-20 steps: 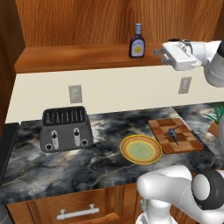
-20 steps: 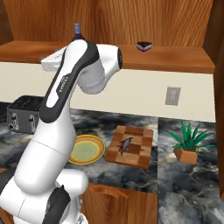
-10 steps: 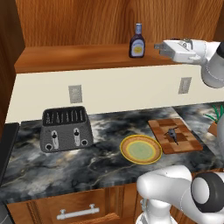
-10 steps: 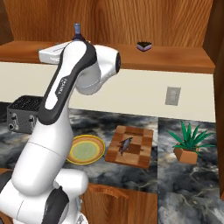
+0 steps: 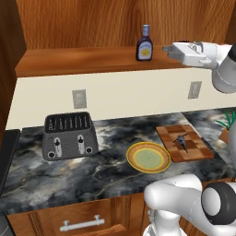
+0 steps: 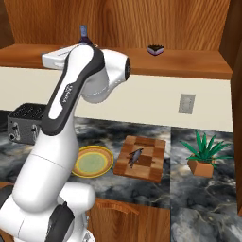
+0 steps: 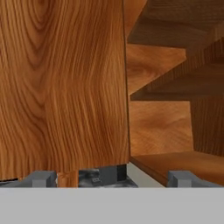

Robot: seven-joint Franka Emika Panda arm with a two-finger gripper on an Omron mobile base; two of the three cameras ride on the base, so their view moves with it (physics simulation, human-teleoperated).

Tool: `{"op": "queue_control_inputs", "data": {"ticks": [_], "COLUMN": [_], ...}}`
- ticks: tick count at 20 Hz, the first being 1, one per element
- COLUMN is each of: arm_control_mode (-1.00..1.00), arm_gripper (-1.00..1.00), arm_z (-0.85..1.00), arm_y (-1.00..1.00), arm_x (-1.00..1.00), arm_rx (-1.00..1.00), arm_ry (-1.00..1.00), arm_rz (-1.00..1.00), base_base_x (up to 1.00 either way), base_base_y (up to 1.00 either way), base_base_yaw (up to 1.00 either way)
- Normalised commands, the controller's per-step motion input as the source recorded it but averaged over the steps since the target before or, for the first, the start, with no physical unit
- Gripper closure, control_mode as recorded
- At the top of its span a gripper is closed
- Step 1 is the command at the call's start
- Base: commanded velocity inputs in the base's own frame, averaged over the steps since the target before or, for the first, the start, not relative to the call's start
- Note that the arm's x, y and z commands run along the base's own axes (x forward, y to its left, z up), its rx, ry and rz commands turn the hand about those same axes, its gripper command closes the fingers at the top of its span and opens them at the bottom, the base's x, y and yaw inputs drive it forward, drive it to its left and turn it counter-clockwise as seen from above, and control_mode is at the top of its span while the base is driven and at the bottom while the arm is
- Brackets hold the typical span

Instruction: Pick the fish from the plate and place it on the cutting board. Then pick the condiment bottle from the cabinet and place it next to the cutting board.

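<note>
Already the fish (image 5: 181, 140) is lying near the middle of the cutting board (image 5: 193, 152), which sits on the marble counter (image 5: 92, 170) towards its right end, just beside the plate (image 5: 133, 159); the plate's green centre is bare, so the first half of the job looks done. The board is lying flat and square to the counter's front edge, presumably so the fish rests steady on it.

What remains is the condiment bottle (image 5: 144, 44), standing upright on the cabinet (image 5: 69, 62) shelf, close to the front edge and right of the shelf's middle. The gripper (image 5: 168, 50) is hanging at shelf height, just to the right of the bottle and not touching it, its fingers pointing sideways past the front of the shelf. That level, side-on pose suits a tall narrow bottle, since the fingers can close round its body without tipping it. The jaws are standing wide apart and holding nothing; in the hand view the two finger tips are showing far apart against the cabinet's wood grain.

A small black-and-pink object (image 6: 155, 49) is sitting further right along the shelf, well apart from the bottle and behind the approach.
</note>
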Motion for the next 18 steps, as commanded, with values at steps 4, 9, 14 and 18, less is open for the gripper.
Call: {"op": "queue_control_inputs", "data": {"ticks": [4, 9, 14, 18], "arm_control_mode": [-1.0, -1.0, -1.0, -1.0], "arm_gripper": [-1.0, -1.0, -1.0, -1.0], "arm_z": [0.0, 0.0, 0.0, 0.0], "arm_y": [-0.23, -0.21, -0.11, -0.01], "arm_x": [0.05, 0.22, 0.33, 0.25], "arm_rx": [0.0, 0.0, 0.0, 0.0], "arm_ry": [0.0, 0.0, 0.0, -0.01], "arm_rz": [0.0, 0.0, -0.01, -0.02], "base_base_x": [0.0, 0.0, 0.0, 0.0], "base_base_y": [0.0, 0.0, 0.0, 0.0], "base_base_yaw": [0.0, 0.0, 0.0, 0.0]}}
